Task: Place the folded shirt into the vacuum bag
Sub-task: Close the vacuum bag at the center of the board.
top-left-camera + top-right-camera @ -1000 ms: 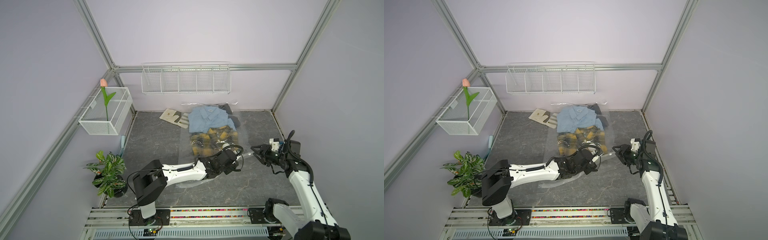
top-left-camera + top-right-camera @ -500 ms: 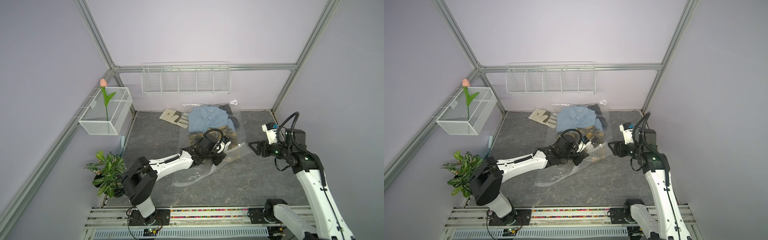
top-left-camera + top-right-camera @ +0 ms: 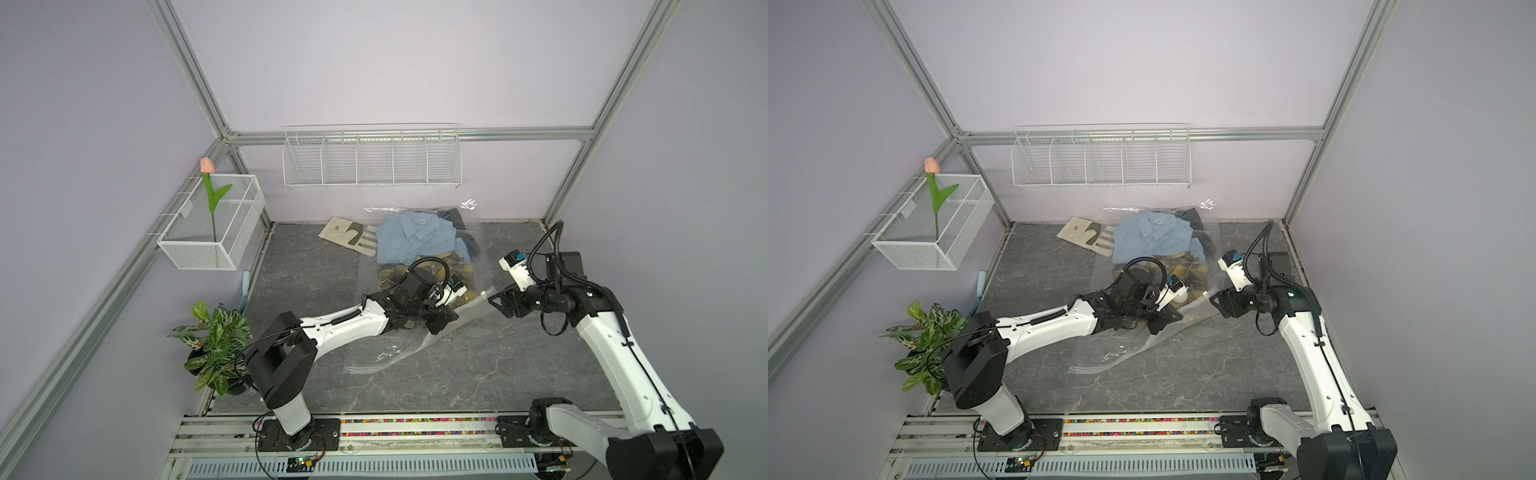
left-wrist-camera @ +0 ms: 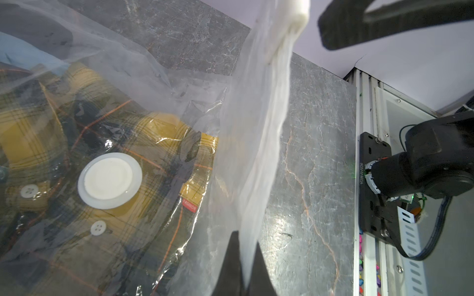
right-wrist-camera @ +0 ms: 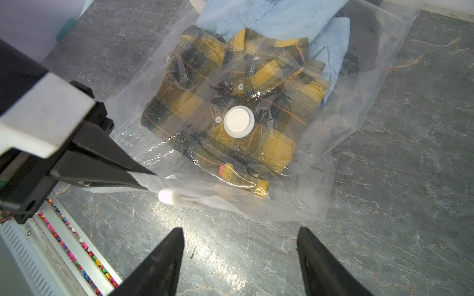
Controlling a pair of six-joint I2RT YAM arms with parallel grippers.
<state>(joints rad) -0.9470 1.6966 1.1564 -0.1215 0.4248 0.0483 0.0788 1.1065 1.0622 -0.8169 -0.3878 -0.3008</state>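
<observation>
The clear vacuum bag (image 3: 386,353) (image 3: 1113,353) (image 5: 359,128) lies on the dark stone table. A folded yellow plaid shirt (image 3: 390,274) (image 4: 154,128) (image 5: 205,102) sits inside it, under the round white valve (image 4: 109,180) (image 5: 239,122). My left gripper (image 3: 440,328) (image 3: 1160,328) (image 4: 246,238) is shut on the bag's near edge strip and holds it lifted. The white slider clip (image 5: 166,196) sits on that strip. My right gripper (image 3: 496,301) (image 3: 1217,303) (image 5: 239,230) hovers open just right of the bag, with nothing between its fingers.
A folded blue shirt (image 3: 415,237) lies at the bag's far end. A beige cloth (image 3: 345,235) lies left of it. A potted plant (image 3: 216,345), a wire basket with a tulip (image 3: 212,224) and a wall rack (image 3: 370,162) line the left and back.
The left gripper has shifted a little leftward, still pinching the bag's edge. The right arm has risen and its jaws have spread wider.
</observation>
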